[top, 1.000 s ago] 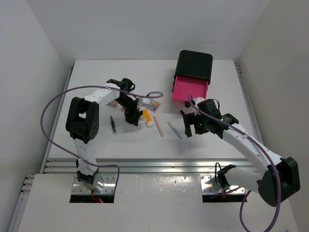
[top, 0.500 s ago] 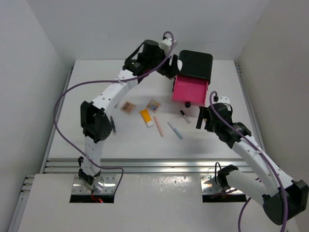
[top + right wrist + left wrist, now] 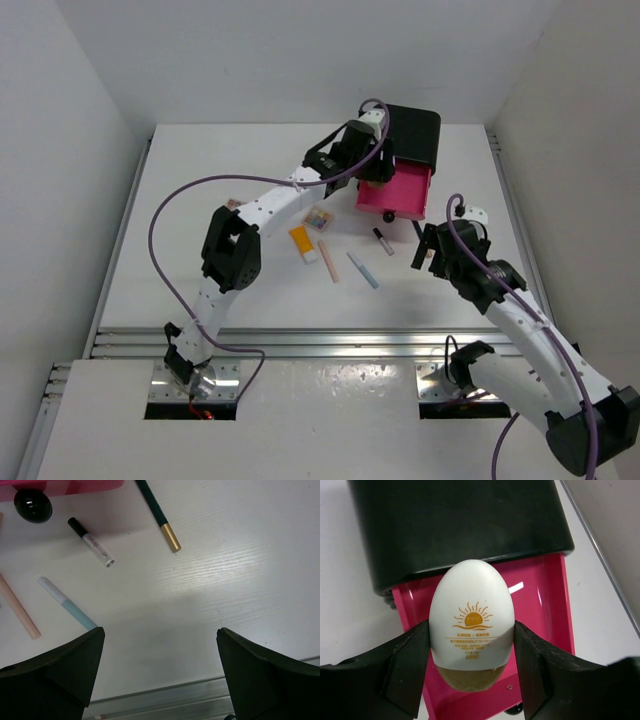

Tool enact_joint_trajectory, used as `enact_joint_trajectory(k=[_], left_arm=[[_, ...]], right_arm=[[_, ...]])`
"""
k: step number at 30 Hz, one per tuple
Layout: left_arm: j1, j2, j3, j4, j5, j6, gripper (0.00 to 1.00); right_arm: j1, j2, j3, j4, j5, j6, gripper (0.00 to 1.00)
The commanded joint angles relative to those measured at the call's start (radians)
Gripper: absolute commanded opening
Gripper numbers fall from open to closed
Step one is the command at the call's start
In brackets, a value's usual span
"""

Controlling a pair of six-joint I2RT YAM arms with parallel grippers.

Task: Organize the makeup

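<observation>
My left gripper (image 3: pixel 471 628) is shut on a white egg-shaped compact (image 3: pixel 471 597) with an orange sun print and a gold base. It holds the compact above the open pink drawer (image 3: pixel 550 610) of the black box (image 3: pixel 460 525); in the top view the left gripper (image 3: pixel 368 166) is at that drawer (image 3: pixel 405 195). My right gripper (image 3: pixel 159 640) is open and empty over bare table, right of the makeup (image 3: pixel 428 252). On the table lie a square palette (image 3: pixel 318 217), an orange tube (image 3: pixel 302 242), a pink stick (image 3: pixel 328 262), a blue stick (image 3: pixel 363 270) and a small clear tube (image 3: pixel 383 240).
The right wrist view shows a dark pencil with a gold end (image 3: pixel 159 515), the drawer's black knob (image 3: pixel 32 505) and the table's metal front rail (image 3: pixel 200 690). White walls enclose the table on three sides.
My left arm has swung from the table's middle up and right to the pink drawer, carrying the white compact. My right gripper has drawn back to the right.
</observation>
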Motion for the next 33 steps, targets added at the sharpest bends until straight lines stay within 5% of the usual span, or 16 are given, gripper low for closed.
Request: enact_joint_trajectory(k=[1, 10, 24, 28, 33], left_arm=[[0.0, -0.011, -0.001, 0.11, -0.067, -0.051, 0.43], [0.0, -0.011, -0.023, 0.12, -0.021, -0.014, 0.86], [0.034, -0.135, 0.224, -0.028, -0.029, 0.213, 1.0], [0.147, -0.336, 0.06, -0.044, -0.113, 0.41, 1.0], [0.323, -0.653, -0.294, -0.095, -0.199, 0.46, 1.0]], right_arm=[[-0.004, -0.025, -0.009, -0.017, 0.031, 0.04, 0.94], [-0.002, -0.015, 0.002, -0.025, 0.022, -0.038, 1.0], [0.065, 0.131, 0.17, 0.069, -0.223, -0.305, 0.94], [0.145, 0.278, 0.269, 0.088, -0.297, -0.376, 0.93], [0.244, 0.609, 0.491, 0.139, -0.489, -0.409, 0.89]])
